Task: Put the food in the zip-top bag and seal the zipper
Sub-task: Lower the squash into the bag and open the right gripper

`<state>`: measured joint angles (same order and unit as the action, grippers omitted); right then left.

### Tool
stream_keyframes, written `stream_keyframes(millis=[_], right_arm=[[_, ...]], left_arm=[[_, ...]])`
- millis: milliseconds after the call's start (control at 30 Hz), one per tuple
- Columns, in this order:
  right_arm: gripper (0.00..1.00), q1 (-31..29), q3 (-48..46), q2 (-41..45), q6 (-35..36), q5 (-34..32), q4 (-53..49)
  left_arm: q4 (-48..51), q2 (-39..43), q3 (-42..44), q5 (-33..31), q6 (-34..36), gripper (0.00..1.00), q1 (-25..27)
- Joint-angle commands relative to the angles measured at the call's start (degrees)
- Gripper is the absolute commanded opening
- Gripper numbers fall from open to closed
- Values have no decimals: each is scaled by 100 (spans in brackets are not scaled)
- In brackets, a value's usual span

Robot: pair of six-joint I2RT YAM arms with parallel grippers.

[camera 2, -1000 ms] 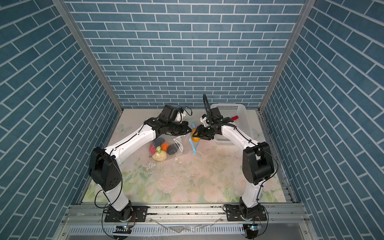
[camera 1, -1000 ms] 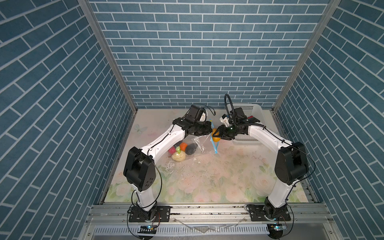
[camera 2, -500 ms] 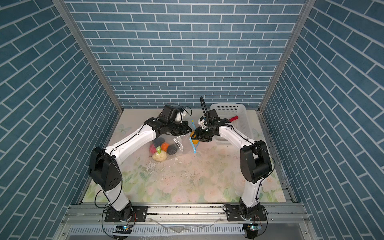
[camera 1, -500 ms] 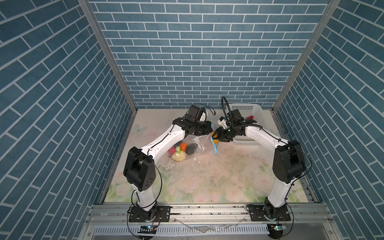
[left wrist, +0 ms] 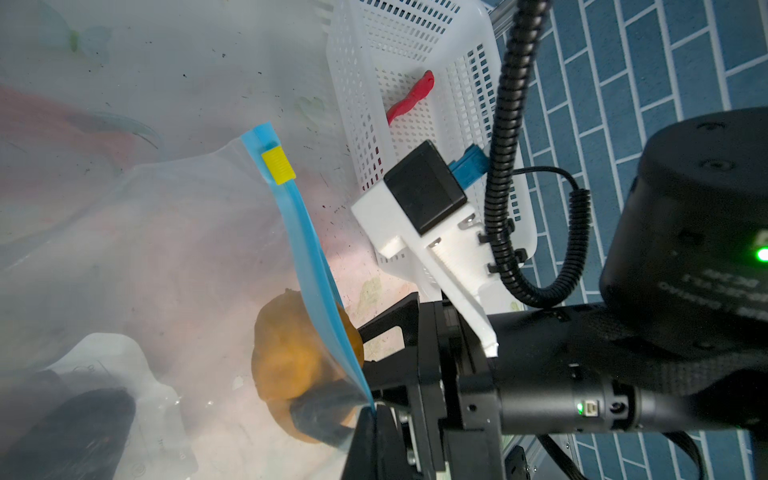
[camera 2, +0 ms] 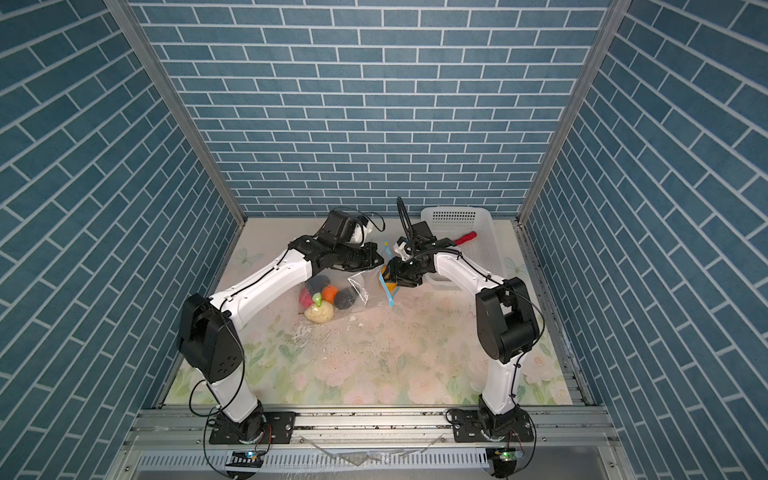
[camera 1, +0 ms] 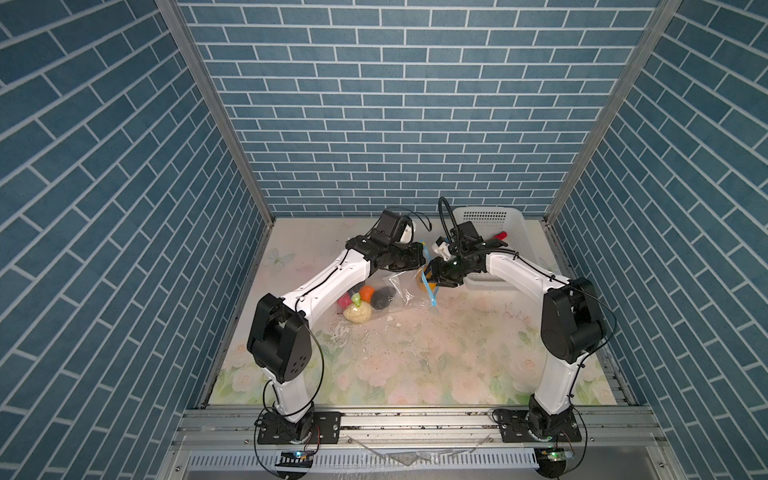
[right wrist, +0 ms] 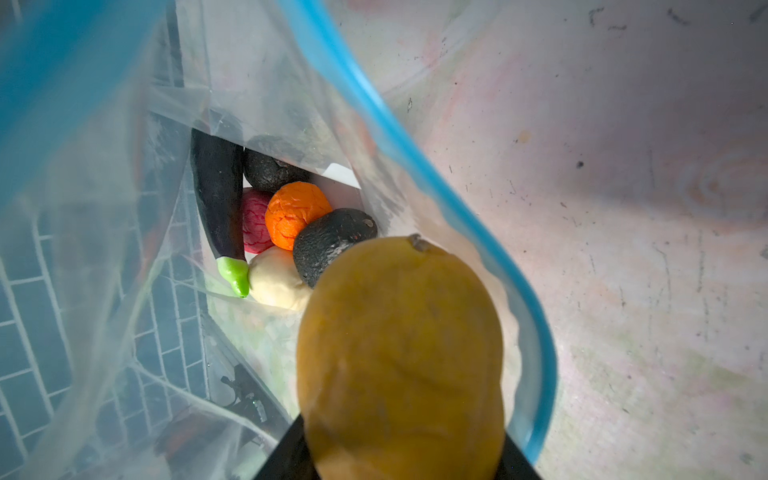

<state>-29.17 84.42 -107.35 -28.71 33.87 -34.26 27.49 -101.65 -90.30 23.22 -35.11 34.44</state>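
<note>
The clear zip-top bag (camera 1: 401,291) lies at mid-table, its mouth lifted. My left gripper (camera 1: 419,259) (left wrist: 376,415) is shut on the light-blue zipper (left wrist: 307,249) edge; the yellow slider (left wrist: 277,167) sits at the strip's far end. My right gripper (camera 1: 434,282) (right wrist: 401,457) is opening around a yellow-brown food (right wrist: 399,353) (camera 2: 388,284), which is in the bag's open mouth. Deep in the bag lie a dark eggplant (right wrist: 218,199), an orange lump (right wrist: 297,214), a black lump (right wrist: 332,245), a pink lump (right wrist: 254,226) and a cream lump (right wrist: 276,278).
A white perforated basket (camera 1: 511,232) (camera 2: 482,232) stands at the back right, just behind my right arm, with a red chili (camera 1: 496,235) (left wrist: 411,102) in it. Brick-pattern walls close in three sides. The floral mat (camera 1: 415,365) stretches to the front rail.
My right gripper has edged slightly left toward the bag's mouth with the yellow-brown food. The left arm and the bag have stayed put.
</note>
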Motion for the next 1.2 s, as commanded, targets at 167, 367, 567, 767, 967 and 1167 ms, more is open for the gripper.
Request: stream_keyframes(millis=[167, 367, 567, 767, 967, 1167], right_arm=[[53, -28, -100, -111, -76, 39, 11], [54, -36, -97, -123, -105, 69, 65], [56, -39, -127, -154, -100, 63, 77], [61, -36, -130, -150, -95, 44, 71], [63, -35, -113, -146, -82, 23, 60], [63, -39, -119, -107, -91, 26, 51]], left_arm=[[-59, -31, -31, -1, 32, 3, 37], [-77, -39, -40, 6, 24, 3, 37], [-70, -23, -40, 7, 25, 3, 37], [-68, -31, -31, -9, 30, 3, 37], [-70, -30, -49, -11, 31, 3, 37], [-59, -30, -40, -9, 33, 3, 37]])
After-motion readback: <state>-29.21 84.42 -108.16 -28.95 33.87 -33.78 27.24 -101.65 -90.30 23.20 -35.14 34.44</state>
